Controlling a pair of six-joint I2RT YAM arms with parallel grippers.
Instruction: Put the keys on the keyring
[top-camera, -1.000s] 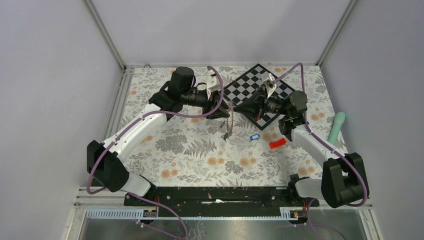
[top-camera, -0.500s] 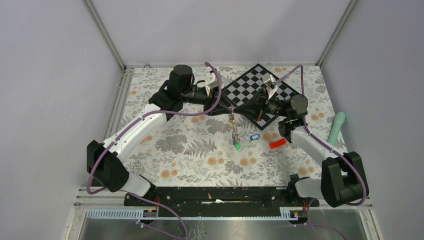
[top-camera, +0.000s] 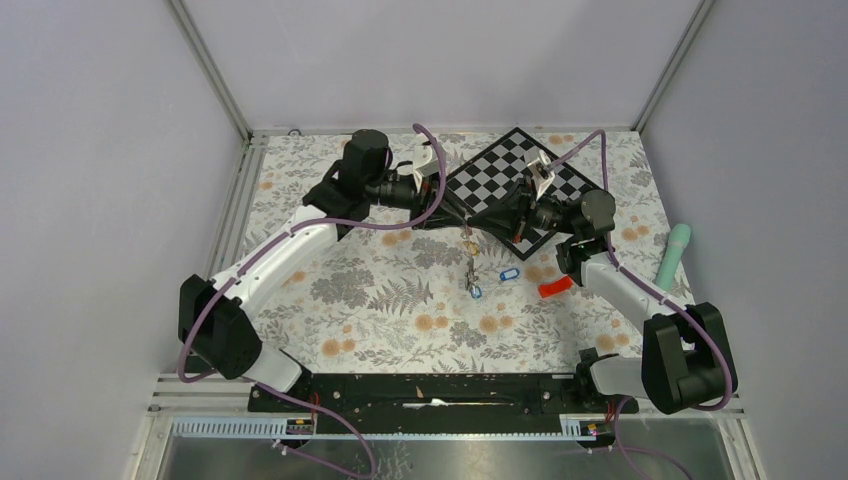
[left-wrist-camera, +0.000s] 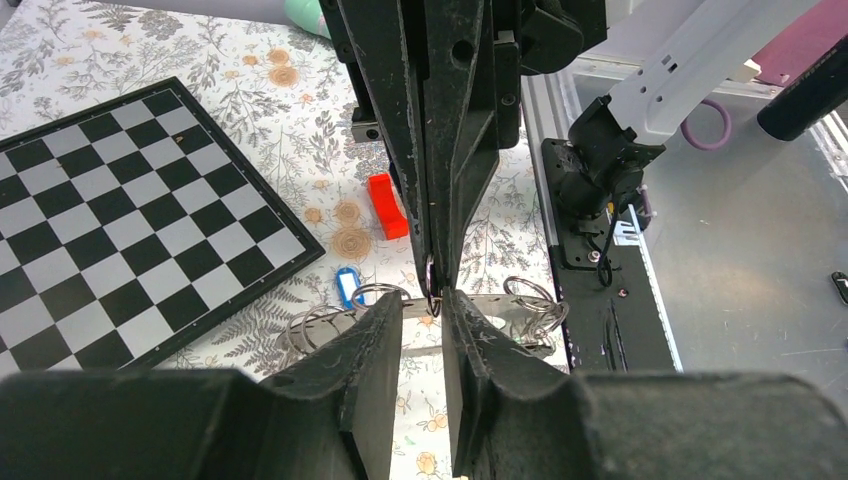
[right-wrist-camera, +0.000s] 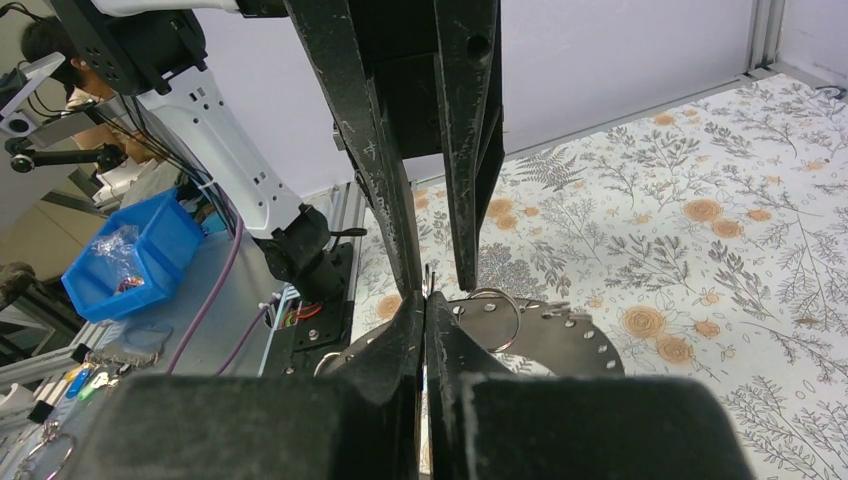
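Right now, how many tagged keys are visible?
2: a blue-tagged key lies on the cloth by the chessboard; a hanging key dangles just left of it. More may be hidden.

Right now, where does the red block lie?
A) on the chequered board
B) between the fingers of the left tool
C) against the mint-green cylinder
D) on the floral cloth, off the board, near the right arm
D: the red block lies on the floral cloth, apart from the chequered board.
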